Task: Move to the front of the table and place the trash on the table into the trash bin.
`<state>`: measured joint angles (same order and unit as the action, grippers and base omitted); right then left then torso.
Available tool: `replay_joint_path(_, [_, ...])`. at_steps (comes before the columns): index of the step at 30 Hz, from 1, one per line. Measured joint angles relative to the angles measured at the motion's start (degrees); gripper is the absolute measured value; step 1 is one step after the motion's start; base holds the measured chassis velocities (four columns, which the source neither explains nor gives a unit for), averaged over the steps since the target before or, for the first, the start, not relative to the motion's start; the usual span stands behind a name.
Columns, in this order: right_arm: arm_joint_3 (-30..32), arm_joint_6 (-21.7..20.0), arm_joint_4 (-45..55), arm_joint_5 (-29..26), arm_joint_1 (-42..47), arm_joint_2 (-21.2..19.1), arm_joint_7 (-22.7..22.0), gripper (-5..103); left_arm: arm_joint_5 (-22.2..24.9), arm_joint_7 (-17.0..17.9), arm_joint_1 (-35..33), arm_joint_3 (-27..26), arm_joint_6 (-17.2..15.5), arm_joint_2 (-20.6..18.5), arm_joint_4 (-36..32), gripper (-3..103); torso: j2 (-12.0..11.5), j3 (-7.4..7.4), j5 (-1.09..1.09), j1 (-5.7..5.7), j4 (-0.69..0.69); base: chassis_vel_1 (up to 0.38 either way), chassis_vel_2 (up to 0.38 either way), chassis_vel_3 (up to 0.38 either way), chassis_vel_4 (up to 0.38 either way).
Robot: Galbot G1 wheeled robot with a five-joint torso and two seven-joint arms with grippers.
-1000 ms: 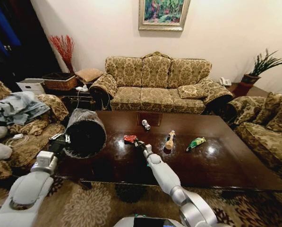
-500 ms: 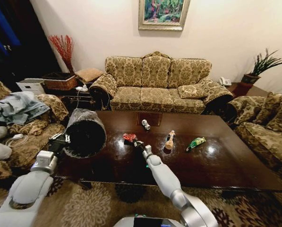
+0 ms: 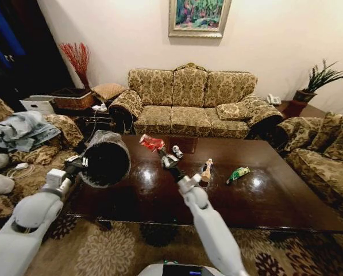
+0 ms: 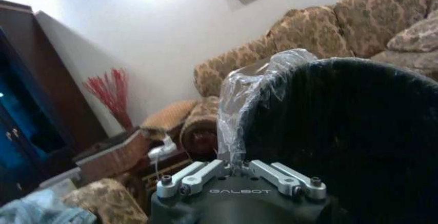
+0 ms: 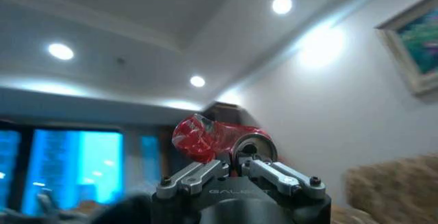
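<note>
A home living room: patterned sofas [image 3: 189, 98] ring a dark wooden coffee table [image 3: 274, 190] on a floral rug [image 3: 108, 250], with a framed painting [image 3: 199, 16] above.

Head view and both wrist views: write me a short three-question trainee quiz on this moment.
1. True or false: the right gripper holds the red-and-white can above the table.
2. What does the left gripper hold? A) the trash bin by its rim B) a cushion C) the green wrapper
3. Fill in: besides the green wrapper, the tan bottle and the small silver-white piece lie on the ____.

Key: 1 true; 2 A; 3 table.
</note>
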<state>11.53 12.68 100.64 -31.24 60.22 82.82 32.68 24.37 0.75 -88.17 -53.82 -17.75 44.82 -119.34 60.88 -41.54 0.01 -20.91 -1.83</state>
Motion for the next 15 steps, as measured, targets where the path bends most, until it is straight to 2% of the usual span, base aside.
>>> replay_joint_path(1, [0.00, 0.00, 0.00, 0.00, 0.00, 0.00, 0.00, 5, 0.00, 0.00, 0.00, 0.00, 0.00, 0.00, 0.00, 2, 0.00, 0.00, 0.00, 0.00, 0.00, 0.000, 0.000, 0.000, 0.000])
replay_joint_path(3, [-0.22, -1.60, 3.74, -2.63, 1.05, -1.29, 2.98, 5, 0.38, -0.05, 0.48, 0.77, -0.19, -1.02, 0.15, 2, 0.00, 0.00, -0.02, 0.00, -0.01, 0.000, 0.000, 0.000, 0.000])
replay_joint_path(5, [-0.31, -1.93, 4.24, -3.11, 1.07, -1.50, 3.44, 5, 0.41, -0.14, 0.50, 0.91, -0.20, -1.29, 0.05, 2, 0.00, 0.00, -0.02, 0.00, -0.01, 0.000, 0.000, 0.000, 0.000])
replay_joint_path(8, [-2.23, -5.96, 6.40, -7.44, 0.23, -2.87, 8.01, 5, 1.88, -2.03, 0.09, 2.14, 0.32, -3.88, -1.57, 2, 0.00, 0.00, 0.00, 0.00, -0.01, 0.000, 0.000, 0.000, 0.000])
replay_joint_path(11, [-4.29, -7.19, 6.15, -7.88, -0.86, -3.57, 9.11, 5, 4.48, -2.51, -0.04, 2.69, 0.64, -5.03, -2.51, 2, 0.00, 0.00, -0.01, 0.00, 0.00, 0.000, 0.000, 0.000, 0.000])
replay_joint_path(15, [-7.99, -7.63, 3.13, -6.64, -3.39, -3.38, 9.27, 5, 4.76, -3.89, -0.69, 2.68, 2.14, -5.57, -4.12, 2, 0.00, 0.00, -0.02, 0.00, -0.02, 0.000, 0.000, 0.000, 0.000])
